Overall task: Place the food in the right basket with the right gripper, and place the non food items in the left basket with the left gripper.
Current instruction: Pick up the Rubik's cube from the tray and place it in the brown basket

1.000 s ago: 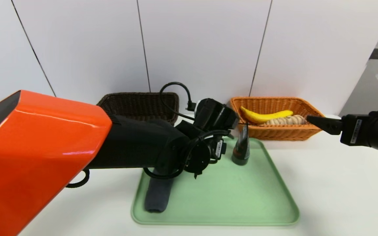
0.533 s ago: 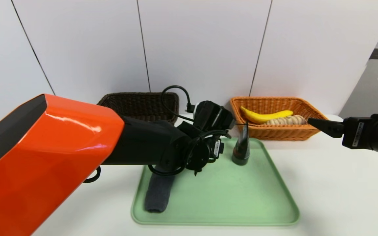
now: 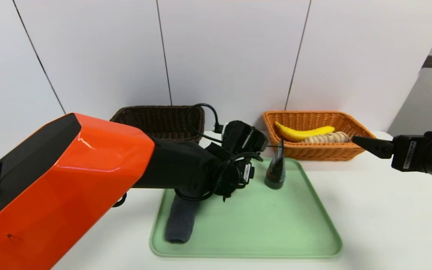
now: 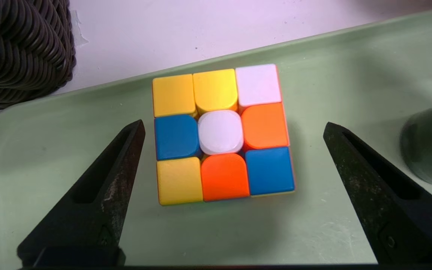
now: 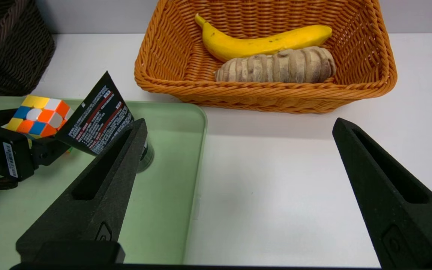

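Multicoloured puzzle cube point(image 4: 221, 135) sits between left pincer's point(image 4: 233, 129) spread fingers.

Fine print covers the squeeze tube point(image 5: 98, 117), too small to read.

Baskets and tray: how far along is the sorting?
Done: the banana and bread roll lie in the orange basket; the right gripper hangs open short of it.

In hand: the left gripper is open, with the puzzle cube between its fingers, not gripped.

Left: cube, squeeze tube and rolled cloth sit on the green tray; nothing shows in the dark brown basket.
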